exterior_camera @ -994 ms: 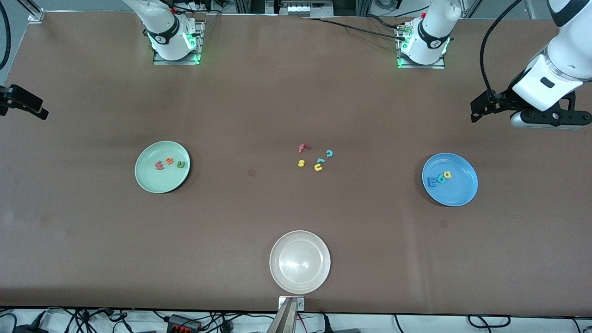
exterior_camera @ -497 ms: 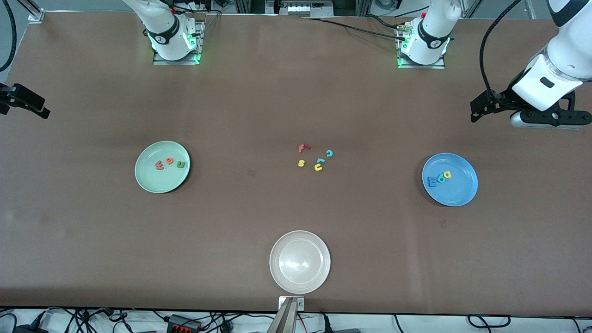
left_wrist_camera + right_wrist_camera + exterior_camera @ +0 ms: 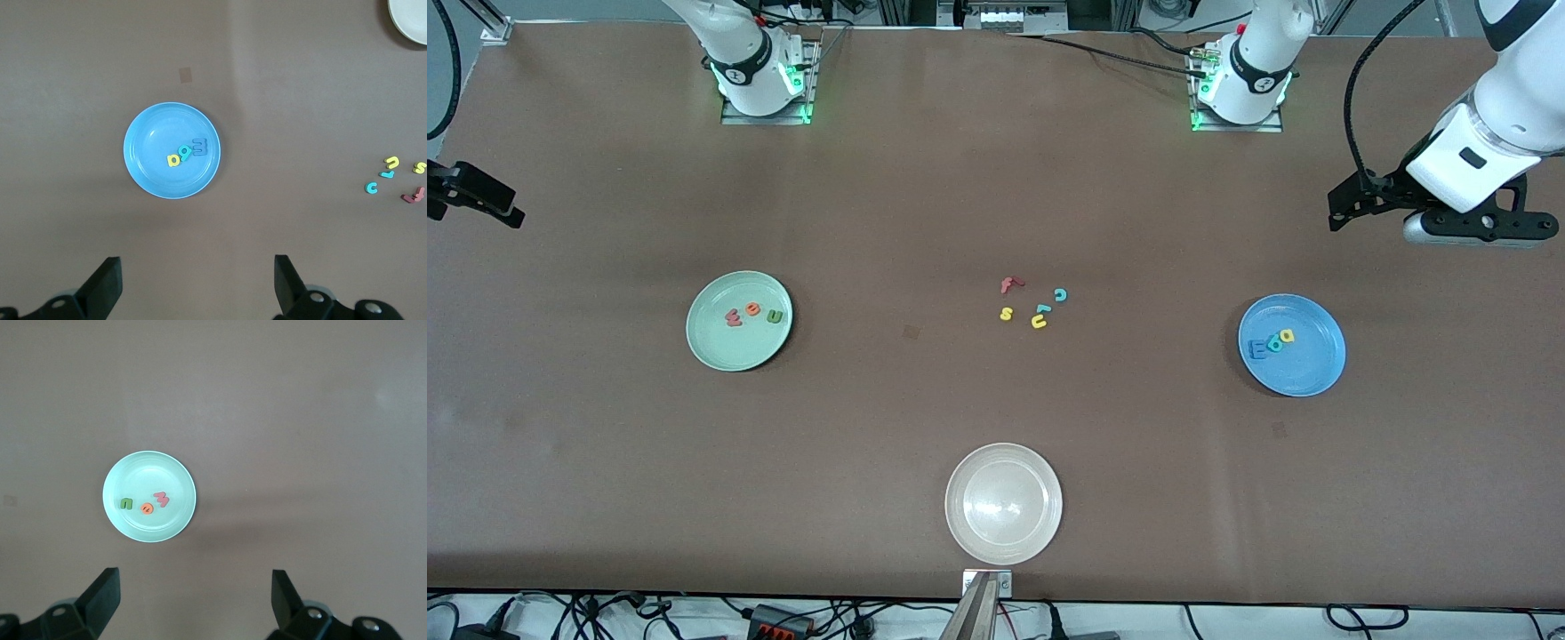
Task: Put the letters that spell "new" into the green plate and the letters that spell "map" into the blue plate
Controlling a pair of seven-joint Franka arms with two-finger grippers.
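The green plate (image 3: pixel 734 351) (image 3: pixel 133 523) lies toward the right arm's end of the table. It holds the olive n (image 3: pixel 774 316) (image 3: pixel 126 503), the orange e (image 3: pixel 752 309) (image 3: pixel 147 509) and the pinkish-red w (image 3: pixel 734 317) (image 3: pixel 161 498). The blue plate (image 3: pixel 1307 369) (image 3: pixel 153 143) lies toward the left arm's end with the blue m (image 3: pixel 1257 349) (image 3: pixel 199 147), teal p (image 3: pixel 1274 343) (image 3: pixel 186 153) and yellow a (image 3: pixel 1286 336) (image 3: pixel 173 160) in it. My left gripper (image 3: pixel 1347 204) (image 3: pixel 198 270) hangs open and empty, high over bare table beside the blue plate. My right gripper (image 3: pixel 489 200) (image 3: pixel 195 587) hangs open and empty over bare table beside the green plate.
Loose letters lie mid-table: a red f (image 3: pixel 1008 284), a teal c (image 3: pixel 1060 294), a yellow s (image 3: pixel 1006 313), a yellow hooked letter (image 3: pixel 1039 322) and a small teal piece (image 3: pixel 1041 309). A whitish plate (image 3: pixel 1003 542) sits nearest the front camera.
My left hand has drifted slightly toward the middle of the table. The right hand has too. The plates and letters have not visibly moved.
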